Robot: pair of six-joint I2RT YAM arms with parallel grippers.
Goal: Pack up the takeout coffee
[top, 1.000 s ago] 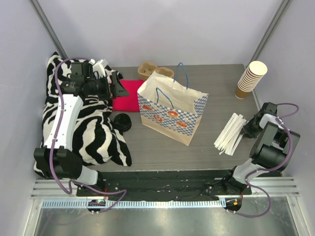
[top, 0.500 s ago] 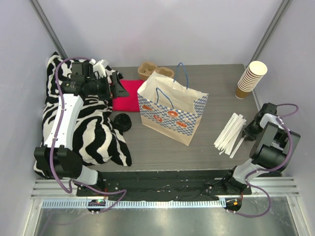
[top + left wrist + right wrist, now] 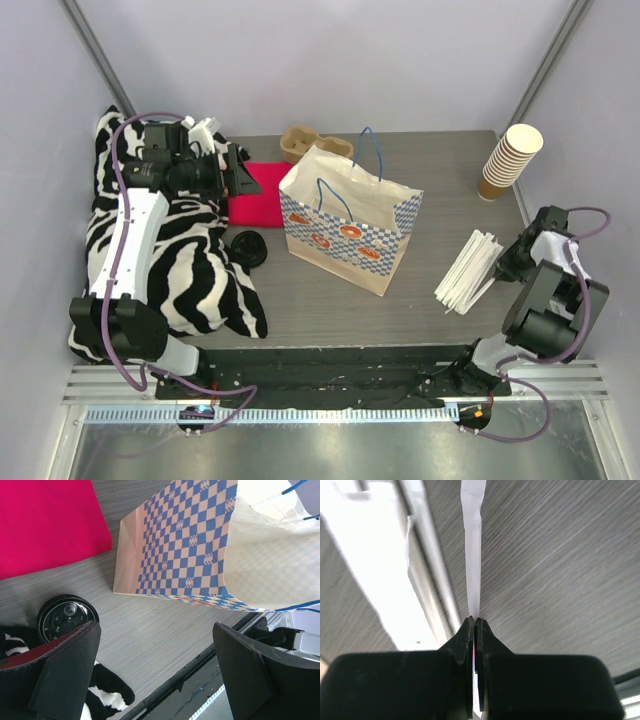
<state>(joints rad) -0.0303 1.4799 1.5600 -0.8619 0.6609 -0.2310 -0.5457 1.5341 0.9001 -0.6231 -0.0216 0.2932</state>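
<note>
The left hand (image 3: 236, 172) hangs spread wide above the red cloth (image 3: 255, 195), unmoved; below it a black lid (image 3: 67, 617) lies on the table (image 3: 320, 300) with no cup visible under it, so the takeout coffee shows in no view and may already sit inside the paper bag (image 3: 350, 225). At the straw pile (image 3: 466, 270) the right hand (image 3: 474, 622) has just pinched shut on one wrapped straw (image 3: 472, 555), probably bound for the bag

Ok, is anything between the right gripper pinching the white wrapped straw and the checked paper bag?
Only the pile of white paper-wrapped straws, lying beside the right gripper on the side toward the blue-checked tan paper bag. Beyond it, bare grey table runs to the bag. No lidded cup shows in any view.
</note>
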